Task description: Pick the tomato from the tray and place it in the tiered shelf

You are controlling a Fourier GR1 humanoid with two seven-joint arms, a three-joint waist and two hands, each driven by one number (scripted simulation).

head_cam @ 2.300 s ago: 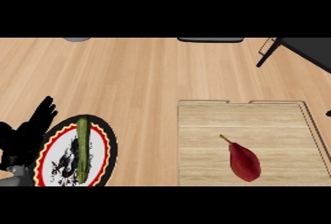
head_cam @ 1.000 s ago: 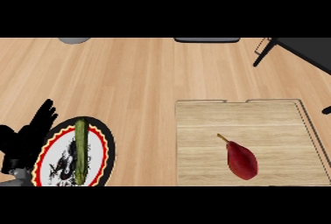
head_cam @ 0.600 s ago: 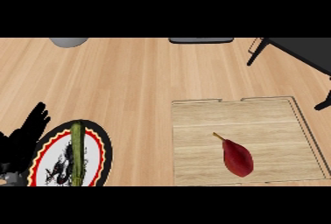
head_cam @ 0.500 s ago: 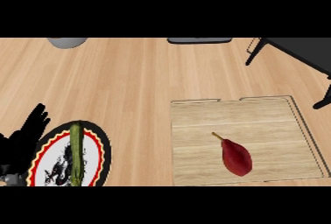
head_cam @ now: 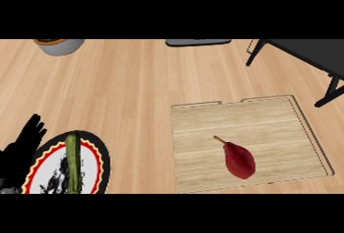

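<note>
A dark red, drop-shaped fruit with a thin stem [head_cam: 239, 159] lies on the wooden tray [head_cam: 201, 118] at the right of the counter. It looks like a chili or pear, not a round tomato. The black tiered shelf [head_cam: 302, 57] shows at the upper right, with only its top board and legs in view. My left hand [head_cam: 20, 148] rests open at the left edge, fingers up, beside a plate. It is far from the tray. My right hand does not show.
A round plate with a red and yellow rim [head_cam: 74, 166] holds a long green vegetable [head_cam: 73, 161] at the lower left. A grey pot [head_cam: 59, 45] stands at the top left. A dark flat object [head_cam: 198, 42] sits at the top edge.
The view has shifted, so the tray and fruit slid left and slightly up in the picture, and the plate left and down. More of the shelf and pot shows. The left hand stays resting.
</note>
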